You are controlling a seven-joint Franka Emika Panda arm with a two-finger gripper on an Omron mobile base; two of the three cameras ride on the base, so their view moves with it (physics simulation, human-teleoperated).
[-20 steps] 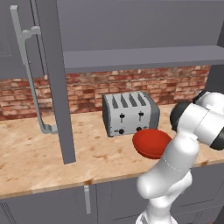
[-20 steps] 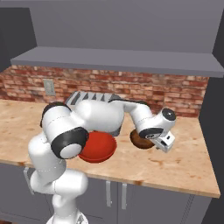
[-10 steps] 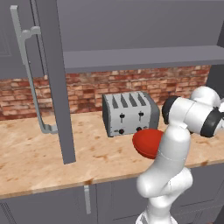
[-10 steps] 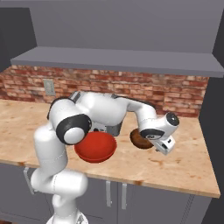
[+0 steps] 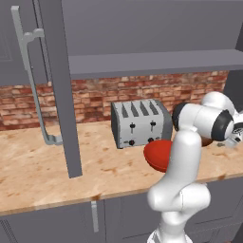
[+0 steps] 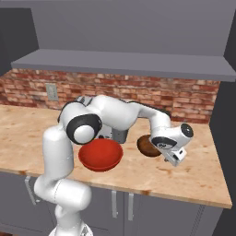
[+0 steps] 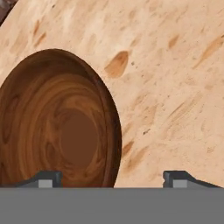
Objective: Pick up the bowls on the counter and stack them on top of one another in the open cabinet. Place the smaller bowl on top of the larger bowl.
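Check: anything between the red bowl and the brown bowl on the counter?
Nothing: in the right base view a bare strip of counter separates the red bowl from the brown bowl.

silver toaster (image 5: 138, 123), brick backsplash (image 5: 95, 95), wall outlet (image 6: 51, 92)

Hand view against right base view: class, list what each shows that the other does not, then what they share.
Hand view alone: the brown bowl's swirled wood-grain inside seen close up, with one of the two dark fingers in front of it and the other over bare counter.

Right base view alone: the red bowl, the brick wall, the grey cabinet shelf, a wall outlet.

Both: the brown bowl sitting on the tan counter, with the gripper beside it.
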